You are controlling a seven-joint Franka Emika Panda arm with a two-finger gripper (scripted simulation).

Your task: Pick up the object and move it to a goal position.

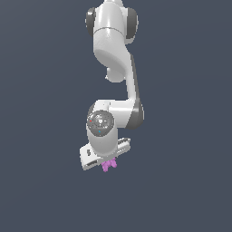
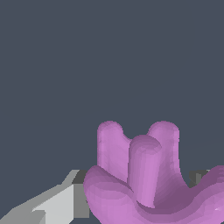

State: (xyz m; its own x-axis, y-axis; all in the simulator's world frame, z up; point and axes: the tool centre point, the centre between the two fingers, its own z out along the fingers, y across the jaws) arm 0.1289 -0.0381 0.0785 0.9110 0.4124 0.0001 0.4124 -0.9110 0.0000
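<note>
While the white arm's hand (image 1: 105,158) points down, closed on the small pink-purple lumpy pronged object (image 1: 108,165), which protrudes beneath it, pickup looks done. Wrist view: prongs (image 2: 144,166) fill the foreground. Remaining: carry to goal; no goal marker visible.

Glossy white arm (image 1: 113,41) with dark grey joint bands, a round grey wrist cap, white claw (image 1: 105,158).
</note>
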